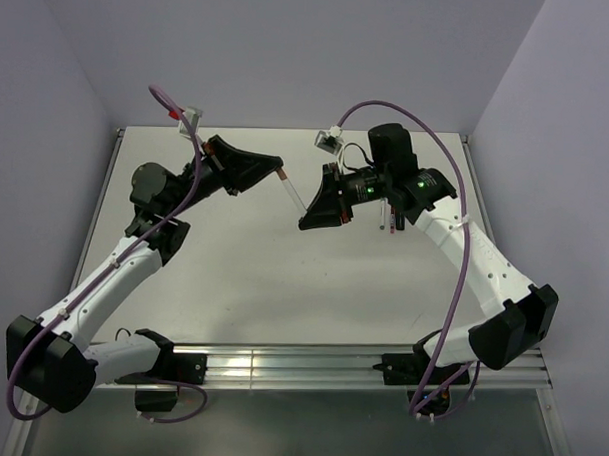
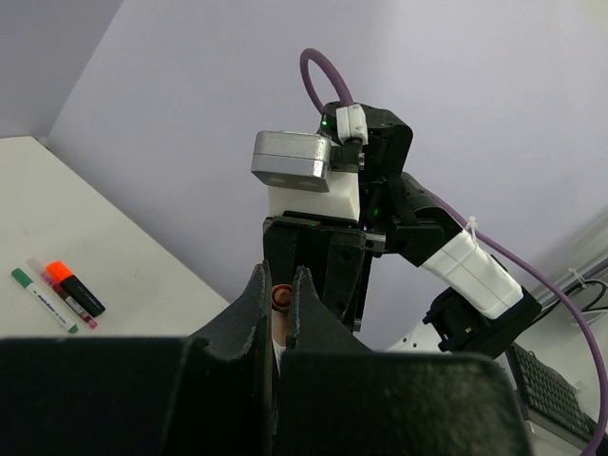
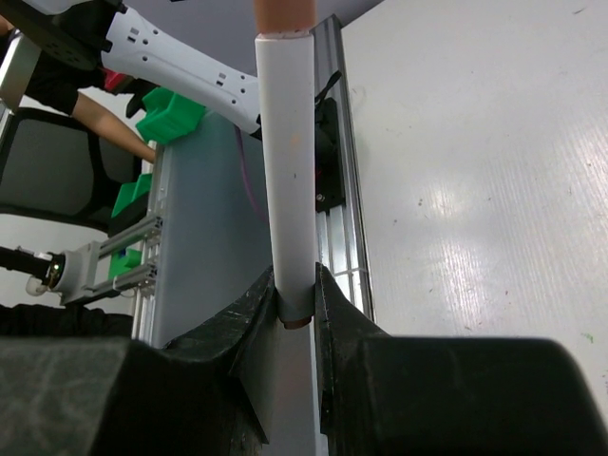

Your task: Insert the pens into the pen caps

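Over the pale table (image 1: 243, 276), the right gripper (image 1: 306, 218) is clamping a white pen (image 1: 295, 196) low on its barrel. The left gripper (image 1: 274, 171) is shut against the brownish-red cap (image 1: 282, 173) at the pen's end (light, stiff, probably slick plastic). Beyond, other pens (image 2: 66, 299) are lying.

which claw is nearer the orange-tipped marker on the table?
Right. The right claw, gripping the white pen, is left of the marker; the left claw, shut against the brownish cap, is farther left.
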`<state>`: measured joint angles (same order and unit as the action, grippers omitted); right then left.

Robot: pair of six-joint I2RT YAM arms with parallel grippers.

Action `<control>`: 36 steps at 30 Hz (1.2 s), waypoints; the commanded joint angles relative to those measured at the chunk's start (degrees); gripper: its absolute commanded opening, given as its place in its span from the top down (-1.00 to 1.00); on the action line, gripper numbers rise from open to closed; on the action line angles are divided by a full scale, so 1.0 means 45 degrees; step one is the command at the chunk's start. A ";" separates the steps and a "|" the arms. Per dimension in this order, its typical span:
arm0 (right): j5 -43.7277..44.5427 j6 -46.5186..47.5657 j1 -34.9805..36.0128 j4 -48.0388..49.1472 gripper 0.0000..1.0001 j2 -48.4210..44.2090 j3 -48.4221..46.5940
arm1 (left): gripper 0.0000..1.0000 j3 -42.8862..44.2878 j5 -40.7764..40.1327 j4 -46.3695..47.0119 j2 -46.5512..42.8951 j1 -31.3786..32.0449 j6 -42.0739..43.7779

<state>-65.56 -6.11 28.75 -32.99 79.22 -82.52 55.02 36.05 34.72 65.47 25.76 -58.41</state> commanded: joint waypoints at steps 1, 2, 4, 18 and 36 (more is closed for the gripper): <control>0.0448 0.0108 -0.0296 0.2703 1.00 -0.0046 -0.1603 | 0.99 -0.0938 0.2418 -0.1036 0.0099 0.0916 -0.0476; 0.0448 0.0069 -0.0276 0.2703 1.00 0.0012 -0.1661 | 0.99 -0.1035 0.2341 -0.0939 0.0118 0.0955 -0.0515; 0.0448 0.0049 -0.0276 0.2722 1.00 0.0110 -0.1837 | 0.99 -0.1153 0.2243 -0.0763 0.0119 0.1053 -0.0769; 0.0584 0.0127 -0.0257 0.2683 1.00 0.0618 -0.2657 | 0.99 -0.2052 0.1910 -0.0586 -0.0018 0.1483 -0.1394; 0.0878 0.0127 -0.0218 0.2703 1.00 0.0950 -0.3048 | 0.99 -0.2736 0.1422 0.0097 0.0118 0.2284 -0.2429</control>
<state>-65.49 -5.61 28.47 -38.89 83.20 -88.75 46.50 22.00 45.78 64.03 29.08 -67.35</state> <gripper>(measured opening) 0.238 0.053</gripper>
